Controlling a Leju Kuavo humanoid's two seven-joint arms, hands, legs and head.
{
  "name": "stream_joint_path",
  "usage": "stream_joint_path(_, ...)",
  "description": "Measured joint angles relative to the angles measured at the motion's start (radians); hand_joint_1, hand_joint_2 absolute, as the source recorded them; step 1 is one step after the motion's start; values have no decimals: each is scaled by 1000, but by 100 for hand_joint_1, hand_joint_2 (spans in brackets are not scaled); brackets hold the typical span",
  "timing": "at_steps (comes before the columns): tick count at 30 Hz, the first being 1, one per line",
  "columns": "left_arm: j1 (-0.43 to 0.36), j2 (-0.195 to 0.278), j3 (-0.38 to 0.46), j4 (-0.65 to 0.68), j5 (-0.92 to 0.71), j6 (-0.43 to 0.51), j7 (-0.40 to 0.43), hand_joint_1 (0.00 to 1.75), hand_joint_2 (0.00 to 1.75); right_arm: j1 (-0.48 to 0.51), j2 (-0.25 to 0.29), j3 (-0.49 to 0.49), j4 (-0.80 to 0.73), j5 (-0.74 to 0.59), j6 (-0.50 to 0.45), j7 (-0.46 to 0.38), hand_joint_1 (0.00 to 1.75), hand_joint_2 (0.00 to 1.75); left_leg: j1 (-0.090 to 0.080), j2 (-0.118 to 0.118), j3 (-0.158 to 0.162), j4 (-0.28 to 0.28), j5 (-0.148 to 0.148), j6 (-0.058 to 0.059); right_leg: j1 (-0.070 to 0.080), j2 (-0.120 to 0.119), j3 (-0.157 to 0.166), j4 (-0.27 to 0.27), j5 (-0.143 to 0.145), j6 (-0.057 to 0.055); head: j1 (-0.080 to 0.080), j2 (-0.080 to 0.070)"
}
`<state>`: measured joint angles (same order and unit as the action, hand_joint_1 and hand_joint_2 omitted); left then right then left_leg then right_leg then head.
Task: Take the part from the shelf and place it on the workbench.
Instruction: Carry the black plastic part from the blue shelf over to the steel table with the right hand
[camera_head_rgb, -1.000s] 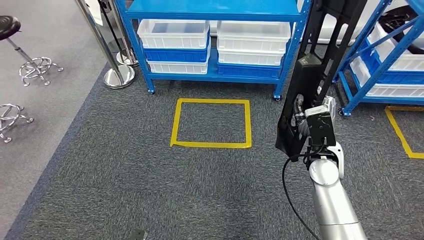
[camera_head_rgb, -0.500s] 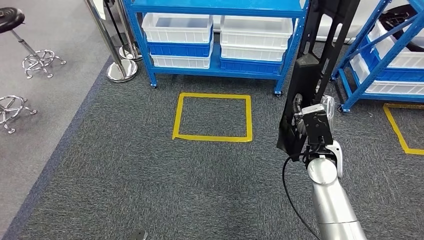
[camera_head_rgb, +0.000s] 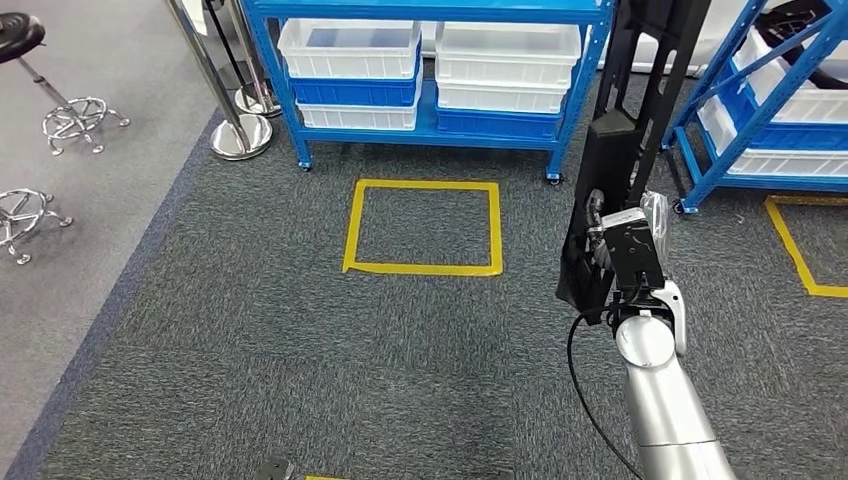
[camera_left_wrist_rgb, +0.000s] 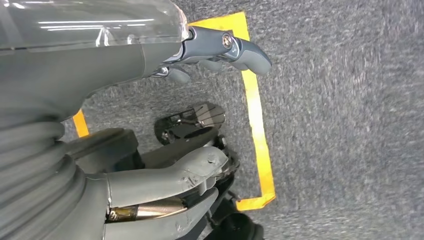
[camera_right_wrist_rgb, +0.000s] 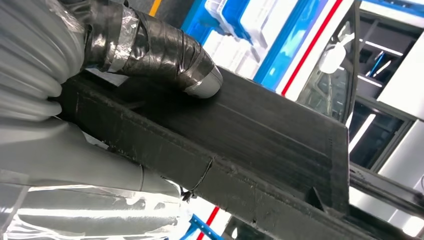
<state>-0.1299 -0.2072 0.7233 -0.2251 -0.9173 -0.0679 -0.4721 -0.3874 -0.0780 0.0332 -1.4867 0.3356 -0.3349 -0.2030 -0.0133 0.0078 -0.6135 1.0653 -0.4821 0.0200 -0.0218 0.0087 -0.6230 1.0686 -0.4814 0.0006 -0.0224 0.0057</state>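
A long black part (camera_head_rgb: 618, 150) stands nearly upright in the head view, reaching past the top edge. My right hand (camera_head_rgb: 612, 246) grips it near its lower end, in front of the blue shelves. In the right wrist view the taped thumb (camera_right_wrist_rgb: 150, 50) presses on the part's flat black face (camera_right_wrist_rgb: 250, 140). My left hand (camera_left_wrist_rgb: 75, 100) hangs over grey carpet with its fingers (camera_left_wrist_rgb: 227, 46) apart and nothing in them.
A blue shelf (camera_head_rgb: 430, 12) with white and blue bins (camera_head_rgb: 350, 50) stands ahead, and a second blue shelf (camera_head_rgb: 760, 110) at the right. A yellow tape square (camera_head_rgb: 422, 226) marks the carpet. Chrome posts (camera_head_rgb: 240, 140) and stools (camera_head_rgb: 60, 110) stand at the left.
The whole picture has slid a little, so the camera has moved; the shelf and tape square sit slightly higher. My right hand still grips the black part in the same way.
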Motion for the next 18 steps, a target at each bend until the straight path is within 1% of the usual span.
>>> stream_joint_path(1, 0, 0, 0, 0, 0, 0, 0, 0, 175, -1, -1, 0, 0, -2, 0, 0, 175, 175, 2, -1, -12, 31, -22, -6, -2, 3, 0, -2, 3, -4, 0, 0)
stream_joint_path(2, 0, 0, 0, 0, 0, 0, 0, 0, 175, -2, -1, 0, 0, -4, 0, 0, 175, 175, 6, -2, -33, 82, -52, -12, -1, 7, 0, -2, 4, -7, 0, 0)
stream_joint_path(3, 0, 0, 0, 0, 0, 0, 0, 0, 175, -2, -2, 0, -1, -6, 0, 0, 175, 175, 9, -2, -60, 145, -84, -16, -1, 12, -1, -2, 6, -9, 0, 0)
stream_joint_path(4, 1, 0, 0, 0, 0, 0, 0, 0, 175, -2, -3, 0, -1, -8, 0, 0, 175, 175, 12, -2, -85, 205, -109, -19, 0, 18, -2, -2, 7, -10, 0, 0)
stream_joint_path(5, 2, 0, 0, 0, 0, 0, 0, 0, 175, -2, -4, 0, -1, -10, 0, 0, 175, 175, 14, -2, -101, 243, -117, -20, 1, 26, -3, -2, 7, -11, 0, 0)
stream_joint_path(6, 3, 0, 0, 0, 1, 0, 0, 0, 175, -2, -5, -1, -1, -10, -1, 0, 175, 175, 15, -3, -100, 245, -106, -19, 1, 34, -3, -2, 8, -11, 0, 0)
stream_joint_path(7, 3, 0, 0, 0, 1, 0, 0, 0, 175, -2, -6, -1, -1, -11, -2, 0, 175, 175, 15, -8, -81, 209, -78, -16, 0, 44, -3, -2, 10, -10, 0, 0)
stream_joint_path(8, 3, 0, 0, 0, 2, 0, 0, 0, 175, -3, -7, -1, -3, -11, -4, 1, 175, 175, 15, -22, -49, 144, -42, -11, -1, 54, -3, -2, 11, -9, 0, 0)
stream_joint_path(9, 3, 0, 0, 0, 2, 0, 1, 0, 175, -4, -8, -2, -5, -11, -7, 2, 175, 175, 15, -48, -15, 78, -16, -6, -2, 63, -4, -3, 13, -6, 0, 0)
stream_joint_path(10, 3, 0, 0, 0, 2, 0, 1, 0, 175, -7, -9, -4, -7, -10, -10, 4, 175, 175, 15, -71, 12, 23, 2, -2, -5, 74, -6, -3, 16, -1, 0, 0)
stream_joint_path(11, 3, 0, 0, 0, 2, 0, 1, 0, 175, -9, -10, -5, -9, -10, -14, 5, 175, 175, 13, -89, 27, -10, 8, 1, -9, 83, -10, -4, 20, 5, 0, 0)
stream_joint_path(12, 4, 0, 0, 0, 2, 0, 2, 0, 175, -11, -11, -8, -9, -9, -18, 5, 175, 175, 11, -94, 32, -21, 5, 3, -13, 94, -15, -7, 25, 12, 0, 0)
stream_joint_path(13, 5, 0, 0, 0, 2, 0, 2, 0, 175, -12, -13, -12, -10, -9, -20, 6, 175, 175, 8, -84, 34, -30, 8, 6, -16, 106, -19, -11, 31, 21, -1, 0)
stream_joint_path(14, 4, 0, 0, 0, 2, 0, 3, 0, 175, -11, -17, -15, -11, -9, -22, 7, 175, 175, 9, -71, 36, -41, 14, 10, -19, 110, -23, -13, 34, 28, 0, 0)
stream_joint_path(15, 4, -1, 0, 0, 3, 0, 3, 0, 175, -10, -21, -20, -12, -8, -23, 8, 175, 175, 10, -58, 40, -55, 21, 15, -17, 99, -28, -8, 28, 32, 0, 0)
stream_joint_path(16, 3, -2, 0, 0, 3, 1, 4, 0, 175, -11, -26, -24, -14, -8, -24, 10, 175, 175, 11, -44, 44, -69, 29, 21, -13, 77, -39, 12, 11, 35, 2, 0)
stream_joint_path(17, 4, -2, 0, 0, 3, 1, 4, 0, 175, -14, -31, -28, -15, -6, -25, 12, 175, 175, 11, -30, 46, -79, 35, 26, -10, 49, -57, 52, -17, 34, 3, 0)
stream_joint_path(18, 5, -2, 0, 0, 4, 1, 4, 0, 175, -16, -34, -31, -16, -4, -25, 14, 175, 175, 9, -17, 46, -82, 38, 30, -6, 24, -82, 106, -50, 35, 4, 0)
